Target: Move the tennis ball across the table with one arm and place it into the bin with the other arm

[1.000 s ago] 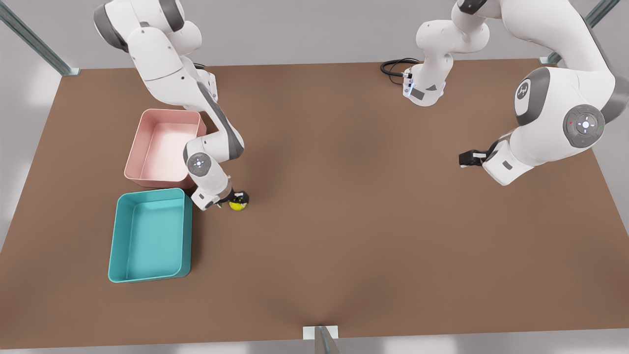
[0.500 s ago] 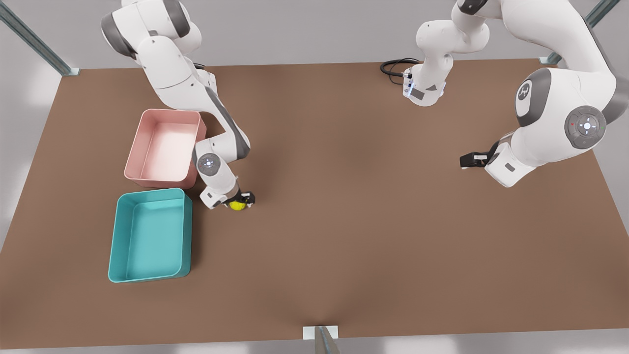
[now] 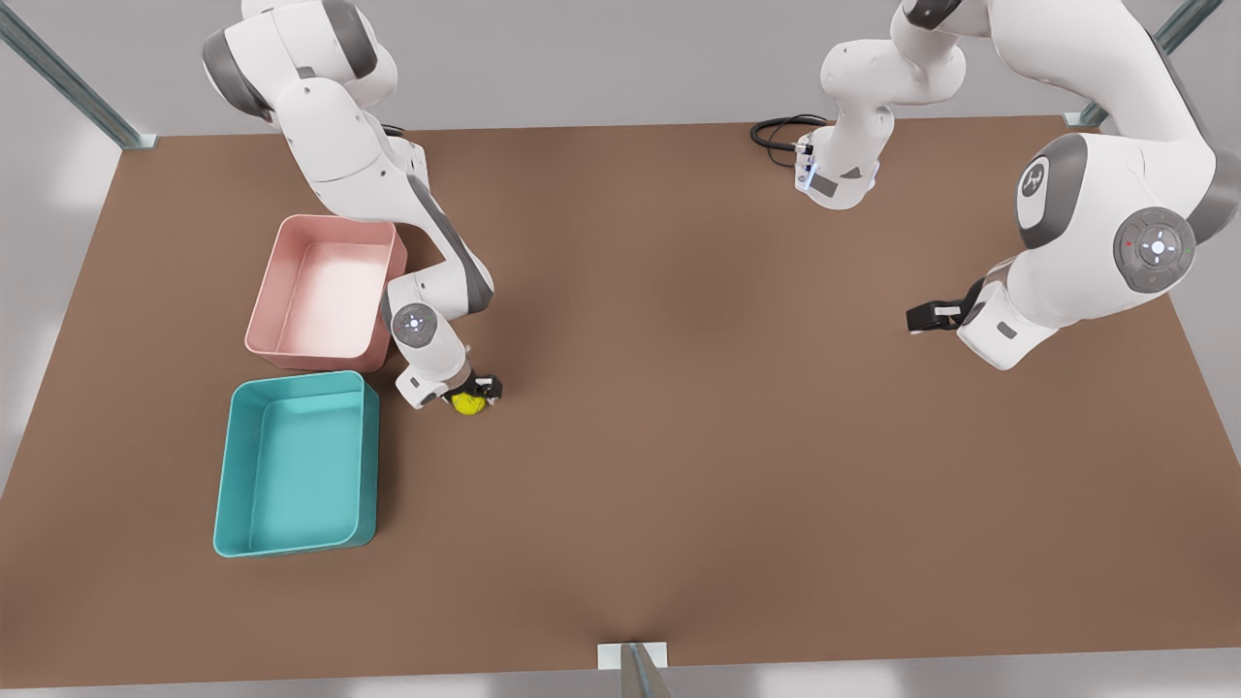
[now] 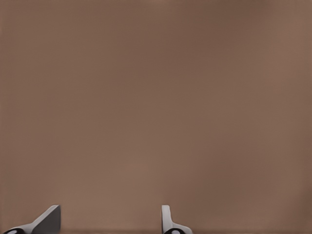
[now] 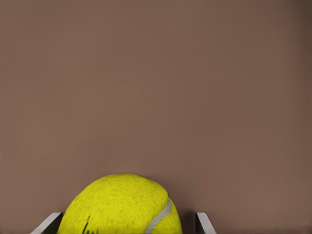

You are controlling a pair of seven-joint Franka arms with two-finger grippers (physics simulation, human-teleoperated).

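While the left gripper (image 3: 916, 317) waits open at three o'clock, the right gripper (image 3: 473, 397) straddles, unclosed, the tennis ball (image 3: 469, 404) on the brown table (image 3: 698, 407) beside the bin (image 3: 228, 465).

The plain matte brown bench (image 3: 679, 407) lies bare across its middle and the front view's right. On the front view's left, a pink plastic tub (image 3: 325, 291) and a teal low-walled rectangular bin (image 3: 296, 465) stand just beside each other, with one white arm (image 3: 427, 320) reaching down close alongside them.

Pale grey walls (image 3: 601, 58) surround the scene under soft, even light, with metal frame struts (image 3: 68, 82) slanting in at both far corners and another strut (image 3: 635, 669) at the near edge.
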